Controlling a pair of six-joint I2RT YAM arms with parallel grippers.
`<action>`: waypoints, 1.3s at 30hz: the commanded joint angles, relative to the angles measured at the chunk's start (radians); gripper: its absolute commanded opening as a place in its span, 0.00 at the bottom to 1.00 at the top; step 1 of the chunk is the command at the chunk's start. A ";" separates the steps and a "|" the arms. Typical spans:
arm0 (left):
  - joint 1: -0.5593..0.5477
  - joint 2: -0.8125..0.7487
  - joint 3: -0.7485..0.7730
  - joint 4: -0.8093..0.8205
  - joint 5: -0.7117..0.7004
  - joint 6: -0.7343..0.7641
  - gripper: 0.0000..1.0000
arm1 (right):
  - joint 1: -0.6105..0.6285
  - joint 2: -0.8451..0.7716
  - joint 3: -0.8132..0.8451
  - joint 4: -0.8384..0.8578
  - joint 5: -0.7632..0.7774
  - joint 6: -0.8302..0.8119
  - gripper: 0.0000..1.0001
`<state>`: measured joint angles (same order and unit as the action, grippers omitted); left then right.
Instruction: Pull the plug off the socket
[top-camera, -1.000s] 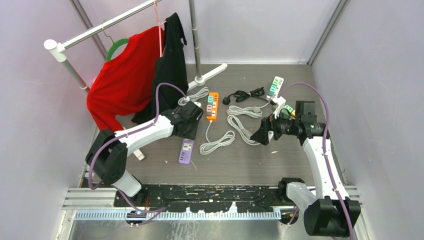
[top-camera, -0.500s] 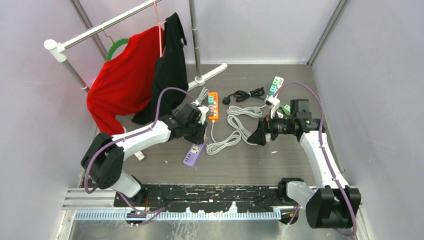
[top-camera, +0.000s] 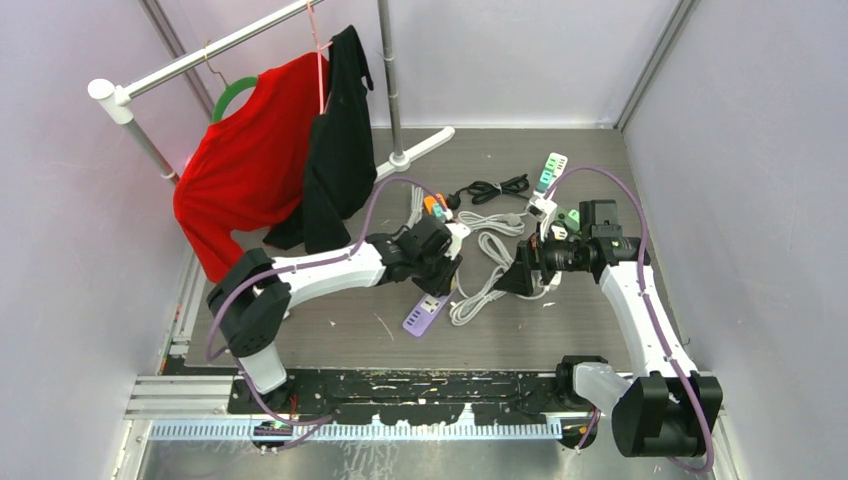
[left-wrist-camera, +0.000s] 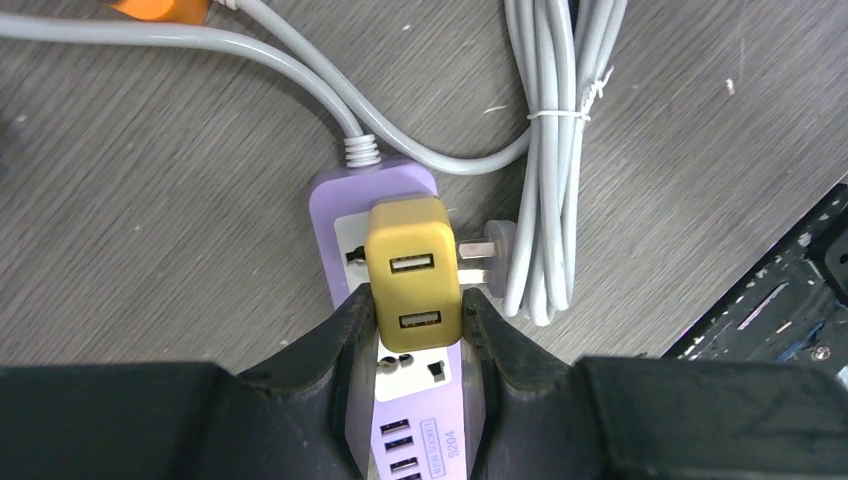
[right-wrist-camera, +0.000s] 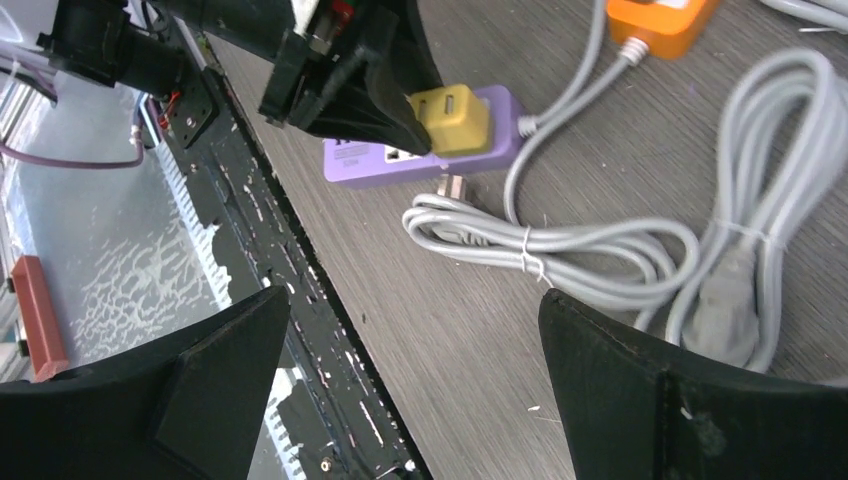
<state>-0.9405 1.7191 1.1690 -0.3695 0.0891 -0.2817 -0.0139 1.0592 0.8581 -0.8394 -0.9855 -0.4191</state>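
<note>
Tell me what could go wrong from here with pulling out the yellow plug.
1. Nothing holds down the purple plastic power strip. The open right gripper is clear of it, so the strip may lift with the square yellow plug.
2. The left gripper pinches only the plug's near half, so the plug could tilt or slip free.
3. The bundled grey cable lies against the strip and may get dragged along.

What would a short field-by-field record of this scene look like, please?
target: yellow plug, seated in the purple power strip
left fingers: shut on the yellow plug's two sides
right fingers: open wide, holding nothing, near the grey cable
nearby: orange power strip, beyond the purple one
task status: plug not yet pulled out
</note>
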 joint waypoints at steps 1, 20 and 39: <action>-0.045 0.034 0.020 0.047 0.032 -0.022 0.19 | 0.010 -0.023 0.041 -0.052 -0.062 -0.091 1.00; -0.046 -0.595 -0.395 0.223 -0.019 -0.071 0.74 | 0.083 -0.019 0.038 -0.059 -0.002 -0.174 1.00; -0.045 -0.919 -0.832 0.468 -0.188 -0.289 0.93 | 0.758 0.540 0.439 0.042 0.825 0.173 1.00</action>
<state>-0.9844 0.8310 0.3523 0.0273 -0.0566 -0.5419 0.7074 1.5406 1.2240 -0.8478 -0.3023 -0.3321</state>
